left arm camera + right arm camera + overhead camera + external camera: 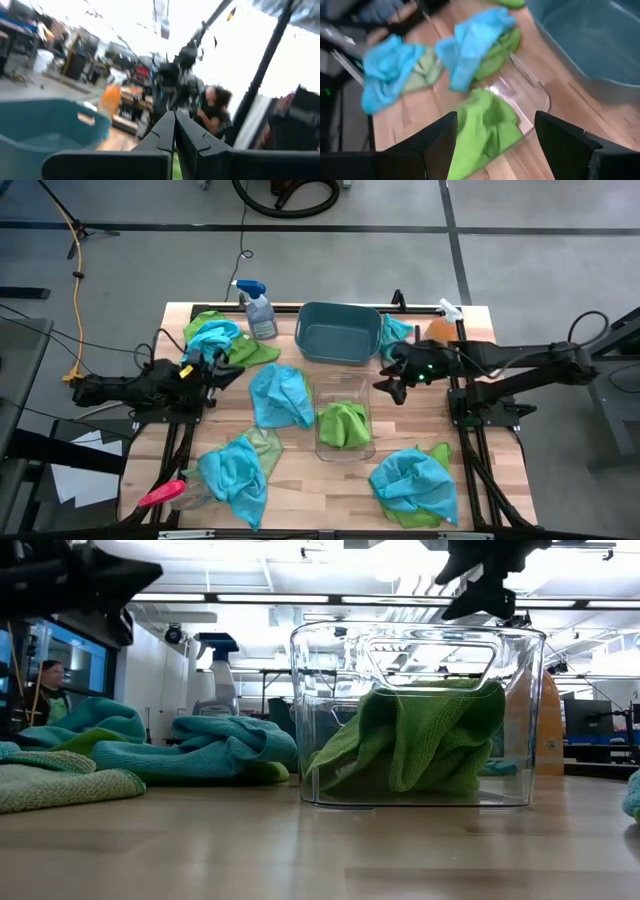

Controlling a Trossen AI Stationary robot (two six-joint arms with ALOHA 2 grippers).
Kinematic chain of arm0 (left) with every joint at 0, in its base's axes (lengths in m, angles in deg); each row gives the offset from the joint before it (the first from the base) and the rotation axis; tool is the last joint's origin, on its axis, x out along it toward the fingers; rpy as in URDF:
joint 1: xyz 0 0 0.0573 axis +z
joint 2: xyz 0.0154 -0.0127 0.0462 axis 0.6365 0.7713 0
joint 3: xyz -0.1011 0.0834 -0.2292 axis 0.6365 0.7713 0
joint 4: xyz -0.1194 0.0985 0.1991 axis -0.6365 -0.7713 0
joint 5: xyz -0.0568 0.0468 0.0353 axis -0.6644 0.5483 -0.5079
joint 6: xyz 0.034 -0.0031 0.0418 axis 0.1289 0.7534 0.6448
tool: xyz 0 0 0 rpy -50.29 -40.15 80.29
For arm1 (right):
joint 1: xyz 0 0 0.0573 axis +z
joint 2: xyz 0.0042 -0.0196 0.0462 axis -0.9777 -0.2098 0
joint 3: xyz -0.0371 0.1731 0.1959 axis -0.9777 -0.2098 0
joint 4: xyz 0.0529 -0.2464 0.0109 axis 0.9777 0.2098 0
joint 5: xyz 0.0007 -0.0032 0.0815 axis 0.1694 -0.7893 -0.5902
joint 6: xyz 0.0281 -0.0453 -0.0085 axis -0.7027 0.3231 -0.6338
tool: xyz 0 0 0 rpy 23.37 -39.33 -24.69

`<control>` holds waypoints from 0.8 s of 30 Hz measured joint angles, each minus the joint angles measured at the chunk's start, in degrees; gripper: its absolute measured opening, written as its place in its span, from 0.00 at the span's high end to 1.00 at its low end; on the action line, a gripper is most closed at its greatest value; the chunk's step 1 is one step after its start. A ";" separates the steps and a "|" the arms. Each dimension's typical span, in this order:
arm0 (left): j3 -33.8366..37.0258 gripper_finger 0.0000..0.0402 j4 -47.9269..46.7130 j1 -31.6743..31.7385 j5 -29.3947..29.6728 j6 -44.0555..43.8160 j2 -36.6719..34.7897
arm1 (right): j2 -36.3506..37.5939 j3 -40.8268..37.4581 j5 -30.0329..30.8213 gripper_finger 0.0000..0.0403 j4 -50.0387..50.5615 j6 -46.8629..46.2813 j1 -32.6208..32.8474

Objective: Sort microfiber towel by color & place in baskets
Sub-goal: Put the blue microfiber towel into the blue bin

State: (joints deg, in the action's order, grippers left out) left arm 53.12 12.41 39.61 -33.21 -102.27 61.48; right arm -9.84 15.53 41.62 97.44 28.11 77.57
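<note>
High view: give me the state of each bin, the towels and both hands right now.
Clear bin: upright, holds one green towel.
Teal tub: upright, no towel visible inside.
Loose towels: unsorted on the table, e.g. a blue one beside the clear bin.
Right hand: open, empty, above the table beside the clear bin.
Left hand: shut, holding nothing, at the table's left side.

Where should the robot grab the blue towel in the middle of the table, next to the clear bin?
Probably from straight above, pinching the raised crumpled folds near the middle of the turquoise towel. It lies bunched in a heap on the wooden table, so its ridges give the fingers something to close on. The open right gripper hovers beside the clear bin.
</note>
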 joint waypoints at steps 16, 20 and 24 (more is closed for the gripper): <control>-17.79 0.58 3.03 0.02 9.06 -5.94 18.79 | 5.92 -2.38 9.01 0.35 -4.40 3.36 0.58; -30.72 0.44 -7.72 0.04 9.06 -0.49 29.40 | 6.81 -2.38 9.16 0.35 -4.36 4.50 -0.26; -43.71 0.37 -26.73 0.04 8.95 3.09 38.73 | 7.55 -2.39 9.17 0.35 -4.40 5.72 -0.86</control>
State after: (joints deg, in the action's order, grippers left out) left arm 9.41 -14.32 39.65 -24.26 -99.18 100.20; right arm -2.29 13.13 50.80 93.04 33.83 76.72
